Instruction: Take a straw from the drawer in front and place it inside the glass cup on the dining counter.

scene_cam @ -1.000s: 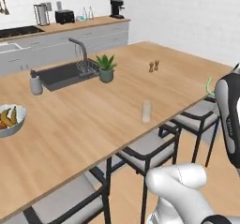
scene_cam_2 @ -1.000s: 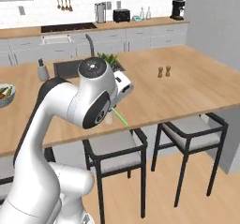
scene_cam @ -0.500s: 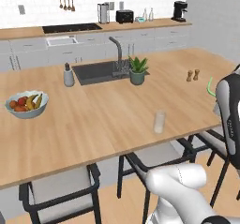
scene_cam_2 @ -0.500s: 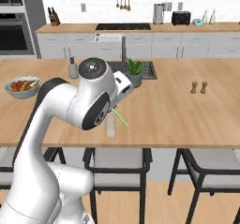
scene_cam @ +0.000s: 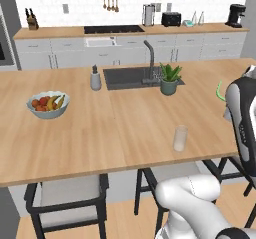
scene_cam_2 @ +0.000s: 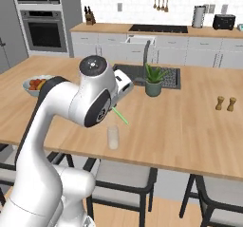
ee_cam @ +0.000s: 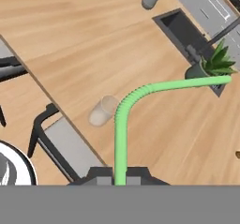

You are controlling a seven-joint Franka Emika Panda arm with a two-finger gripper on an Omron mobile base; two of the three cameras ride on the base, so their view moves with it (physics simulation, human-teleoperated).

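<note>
My gripper [ee_cam: 120, 175] is shut on the bright green straw [ee_cam: 123, 120]. The straw rises from between the fingers and bends over toward the plant. It also pokes out beside my arm as the straw [scene_cam_2: 120, 116] and the straw [scene_cam: 219, 90]. The clear glass cup [scene_cam: 180, 138] stands upright near the front edge of the dining counter [scene_cam: 100, 133]. In the hand view, the glass cup [ee_cam: 103, 111] lies just left of the straw's bend. The gripper hangs above the glass cup [scene_cam_2: 113, 137] and the counter edge. The drawer is open below the cooktop at the back.
On the counter are a fruit bowl [scene_cam: 48, 104], a grey soap dispenser [scene_cam: 95, 78], a dark sink [scene_cam: 132, 77] with faucet, a potted plant [scene_cam: 170, 79] and salt and pepper shakers [scene_cam_2: 225, 103]. Black-framed chairs [scene_cam: 67, 195] stand under the front edge.
The whole scene has shifted as the base moved, so the counter now lies square in front and the cup sits nearer my arm. The straw stays in the shut gripper.
</note>
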